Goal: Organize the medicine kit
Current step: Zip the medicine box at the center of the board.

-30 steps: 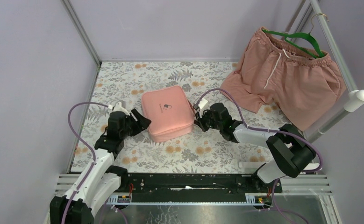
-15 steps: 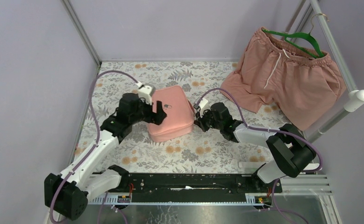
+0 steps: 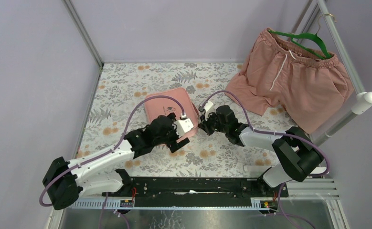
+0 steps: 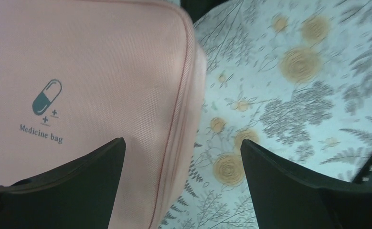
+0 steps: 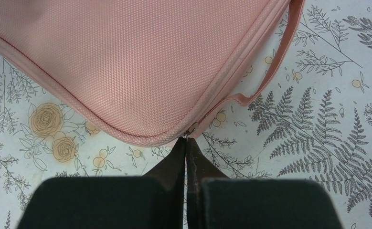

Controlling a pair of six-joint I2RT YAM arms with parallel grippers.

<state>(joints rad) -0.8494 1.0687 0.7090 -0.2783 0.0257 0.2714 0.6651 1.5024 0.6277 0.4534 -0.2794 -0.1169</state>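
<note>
Pink medicine kit (image 3: pixel 162 101) lies zipped shut at mid-frame on the floral desk (image 3: pixel 212 157) — contents hidden. Left end effector (image 4: pixel 182 143) has swung from the kit's left side to its lower edge, spread wide; right end effector (image 5: pixel 186 143) stays pressed together, pinching the zip pull (image 5: pixel 192 129).

Item count: desk contents and rig.
One medicine kit (image 3: pixel 155 106), bearing one pill logo (image 4: pixel 47 97), one carry strap (image 5: pixel 279 57) and one visible zipper pull (image 5: pixel 192 130); one pair of pink shorts (image 3: pixel 293 81); one green hanger (image 3: pixel 308 39); one desk (image 3: pixel 126 81). Two arms, left arm (image 3: pixel 102 160) and right arm (image 3: pixel 265 138), each with one gripper: left gripper (image 4: pixel 182 142), right gripper (image 5: pixel 186 143), two in total.
</note>
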